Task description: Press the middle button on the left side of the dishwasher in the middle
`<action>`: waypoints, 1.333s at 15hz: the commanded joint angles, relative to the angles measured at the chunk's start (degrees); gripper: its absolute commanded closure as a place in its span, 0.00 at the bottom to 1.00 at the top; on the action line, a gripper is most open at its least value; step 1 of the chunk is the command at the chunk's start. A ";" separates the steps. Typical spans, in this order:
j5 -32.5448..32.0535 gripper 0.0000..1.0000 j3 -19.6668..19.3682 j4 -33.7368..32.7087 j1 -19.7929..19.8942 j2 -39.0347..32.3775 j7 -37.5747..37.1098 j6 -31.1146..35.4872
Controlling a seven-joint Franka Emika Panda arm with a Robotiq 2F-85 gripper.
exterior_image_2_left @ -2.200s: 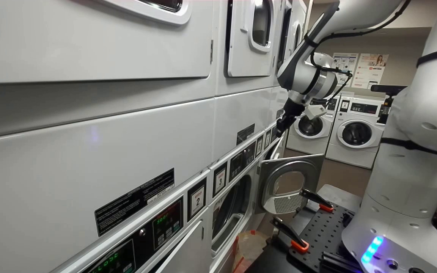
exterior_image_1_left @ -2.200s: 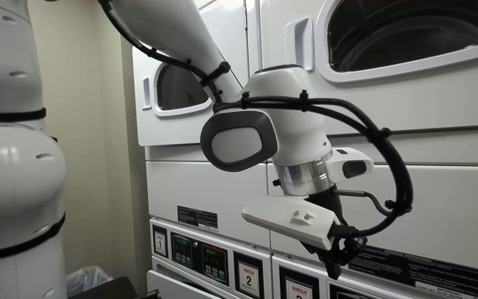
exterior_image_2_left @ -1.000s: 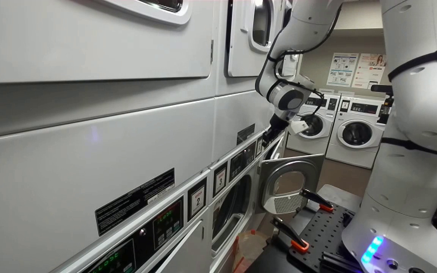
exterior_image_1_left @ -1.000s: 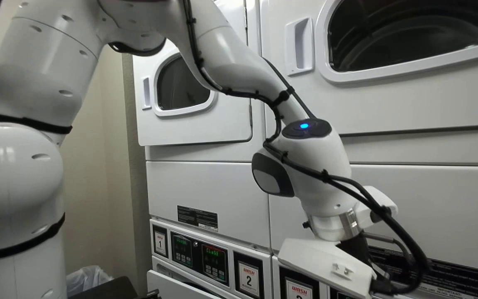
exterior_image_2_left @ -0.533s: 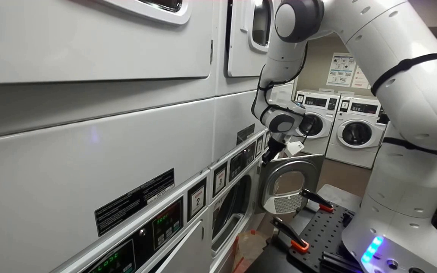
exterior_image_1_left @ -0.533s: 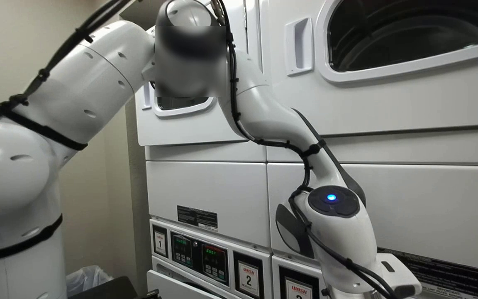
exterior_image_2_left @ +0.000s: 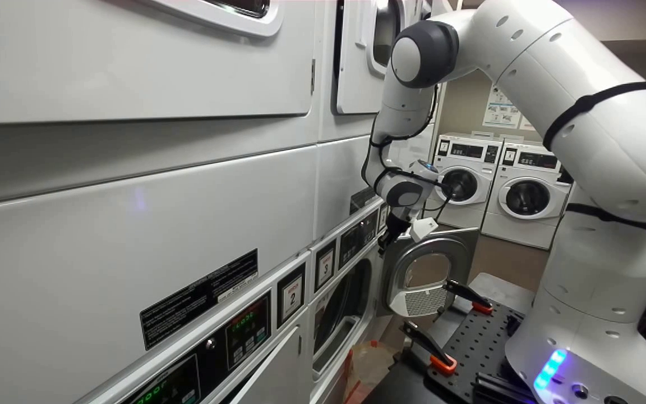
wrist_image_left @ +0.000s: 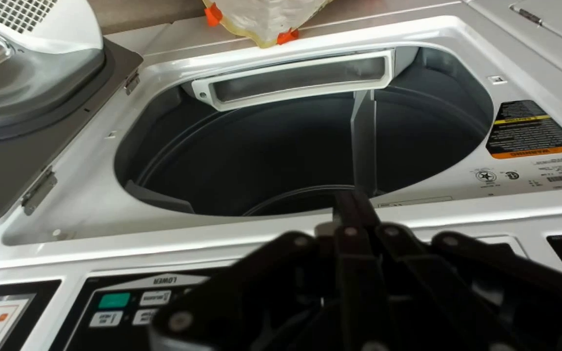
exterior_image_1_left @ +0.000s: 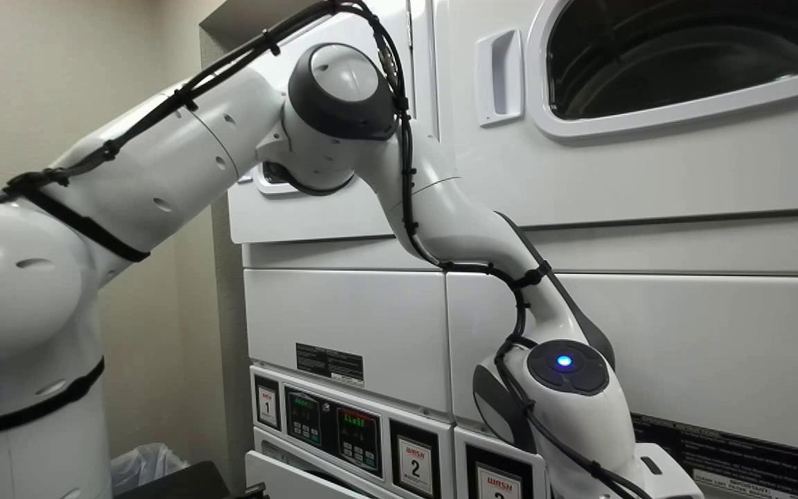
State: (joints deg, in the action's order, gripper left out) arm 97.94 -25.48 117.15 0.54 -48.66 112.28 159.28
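The gripper (wrist_image_left: 354, 207) hovers near the control panel (wrist_image_left: 132, 308) now, tips pinched together on nothing, presumably to make one firm poker for the left-side middle button, which it likely hides from the wrist camera! Around that panel stands the stacked dryer (exterior_image_1_left: 669, 256) (the task's "dishwasher"), its dark drum (wrist_image_left: 271, 156) gaping below the panel.

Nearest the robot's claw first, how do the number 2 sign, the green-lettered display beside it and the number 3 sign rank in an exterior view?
1. Number 3 sign: left of the gripper in the picture.
2. Number 2 sign: further left.
3. Green-lettered display: leftmost of these.
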 commanded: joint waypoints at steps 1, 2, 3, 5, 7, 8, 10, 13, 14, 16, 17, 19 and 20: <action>4.62 1.00 1.09 -1.92 0.88 -0.85 4.25 -1.30; 6.29 1.00 1.40 -2.20 0.88 -1.03 5.84 -1.66; 8.12 1.00 1.61 -2.30 0.88 -1.06 7.49 -2.12; 13.90 1.00 1.72 -2.53 0.72 -1.15 12.87 -3.35; 22.91 1.00 0.87 -2.70 -0.06 -1.45 21.40 -4.92; 27.09 1.00 0.37 -2.36 -0.43 -1.55 25.14 -6.10; 35.24 1.00 -0.50 -0.81 -1.06 -1.70 32.99 -9.26; 39.79 1.00 -0.02 2.10 -0.67 -0.81 36.45 -12.84; 37.44 0.99 0.33 -0.44 -0.41 -2.28 34.09 -10.45; 38.13 0.99 0.35 0.51 -0.39 -2.29 34.36 -11.47; 38.14 0.99 0.35 0.59 -0.39 -2.29 34.36 -11.54; 38.15 1.00 0.36 0.59 -0.40 -2.29 34.37 -11.58; 37.39 1.00 0.45 0.77 -0.34 -2.24 34.01 -11.34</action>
State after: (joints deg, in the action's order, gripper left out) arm 136.27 -24.95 117.82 0.29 -50.88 146.98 147.73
